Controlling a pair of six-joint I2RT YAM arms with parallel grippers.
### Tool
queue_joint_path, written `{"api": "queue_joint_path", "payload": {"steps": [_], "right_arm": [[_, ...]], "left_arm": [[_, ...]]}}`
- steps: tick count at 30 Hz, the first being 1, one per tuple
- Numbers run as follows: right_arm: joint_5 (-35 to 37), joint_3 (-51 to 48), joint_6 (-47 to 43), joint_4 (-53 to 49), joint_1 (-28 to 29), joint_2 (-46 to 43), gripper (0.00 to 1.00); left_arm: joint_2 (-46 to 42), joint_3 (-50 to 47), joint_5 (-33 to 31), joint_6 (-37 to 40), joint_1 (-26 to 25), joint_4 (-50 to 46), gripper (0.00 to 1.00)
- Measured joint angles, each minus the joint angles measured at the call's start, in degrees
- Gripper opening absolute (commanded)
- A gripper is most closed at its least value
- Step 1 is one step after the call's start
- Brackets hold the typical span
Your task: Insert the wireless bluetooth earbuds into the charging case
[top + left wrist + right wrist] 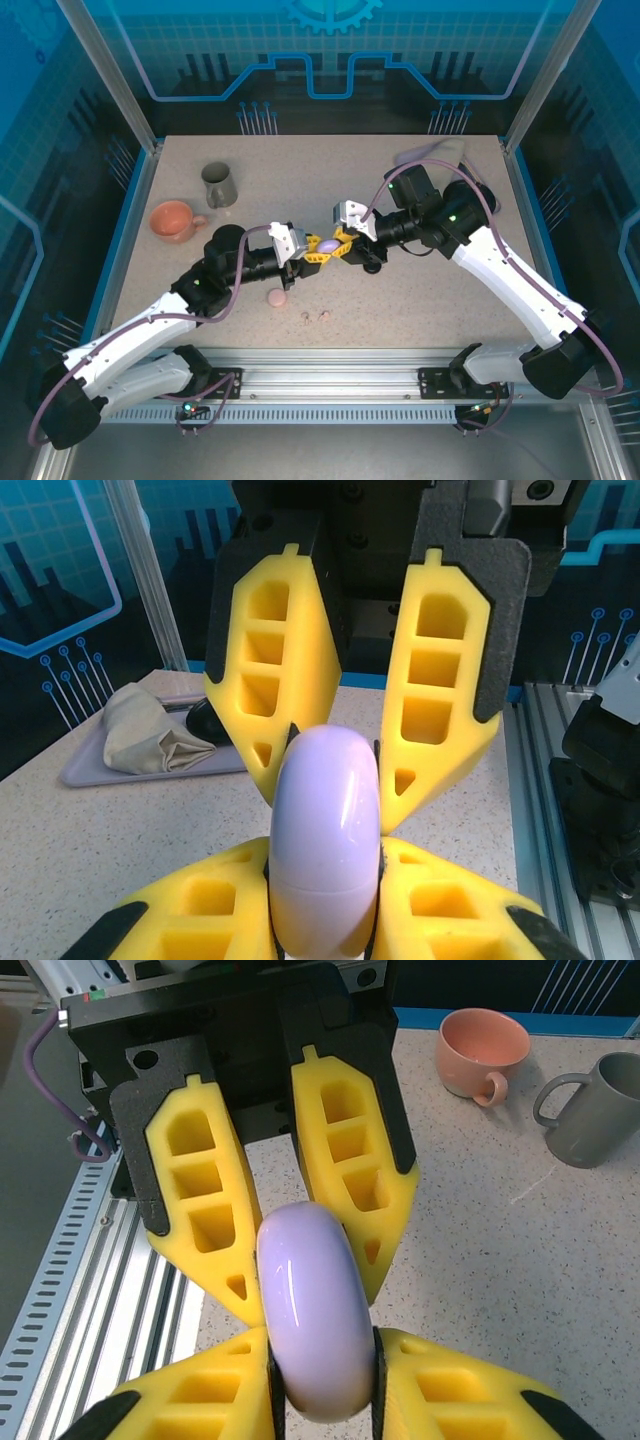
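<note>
- Speckled beige table (400,300) under a blue-lit enclosure carries everything, and the two arms meet above its middle.
- Both claws are clamped on the lavender charging case (328,244). The left claw (313,251) and the right claw (343,240) pinch it edge-on from opposite ends, so it sits directly between their tips.
- The case looks like a hard, glossy, rounded shell, probably light and rigid. Its curved flanks give the yellow fingers (350,1170) little flat surface, so I judge it prone to squirting out if squeezed off-centre.
- A faint seam runs around the shell in the left wrist view. One claw should hold on each side of that seam, across the widest part.
- Two pinkish-beige earbuds (307,318) lie on the table behind the left claw, towards the arm bases and well apart from it.
- A pinkish round case (277,298) lies to the left of those buds, also clear of the left claw.
- The buds look tiny, smooth and very light, likely to roll or flick away. The bulbous body seems a safer hold than the thin stem.
- The closed shell hides whether any buds already sit inside the case.
- The fingers cover the case's flanks, so the hinge side cannot be told.
- A dark shape (372,266) under the right claw is too unclear to name.
</note>
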Motion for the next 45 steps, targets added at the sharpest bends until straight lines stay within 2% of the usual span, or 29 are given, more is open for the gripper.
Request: {"api": "queue_joint_path", "payload": {"steps": [8,11,18,25,32,39,45], "right_arm": [[-0.22,0.00,0.13,-0.33,-0.11,-0.04,0.21],[-0.02,-0.02,0.72,-0.35,-0.61,-0.07,0.22],[2.99,-2.45,3.43,-0.70,-3.50,-0.04,0.23],[8.74,-4.76,6.93,-3.21,-4.66,3.52,0.23],[12.39,-4.83,9.84,-6.25,-4.72,16.22,0.23],[13.07,-2.95,10.54,-10.86,-4.59,30.73,0.22],[12.79,0.11,10.84,-13.25,-4.59,36.65,0.24]], "left_arm": [[0.00,0.00,-0.04,-0.02,-0.02,-0.17,0.41],[-0.02,-0.02,-0.33,0.07,0.00,-0.17,0.54],[-2.62,-0.46,-3.50,0.55,-0.02,-0.35,0.80],[-9.70,-2.95,-10.38,0.79,-0.02,-1.27,0.89],[-14.71,-2.97,-16.76,0.87,-0.02,-4.04,0.91],[-16.11,-3.04,-18.34,0.92,-0.02,-5.57,0.92],[-15.98,-3.06,-18.49,1.31,0.00,-6.36,0.92]]}}
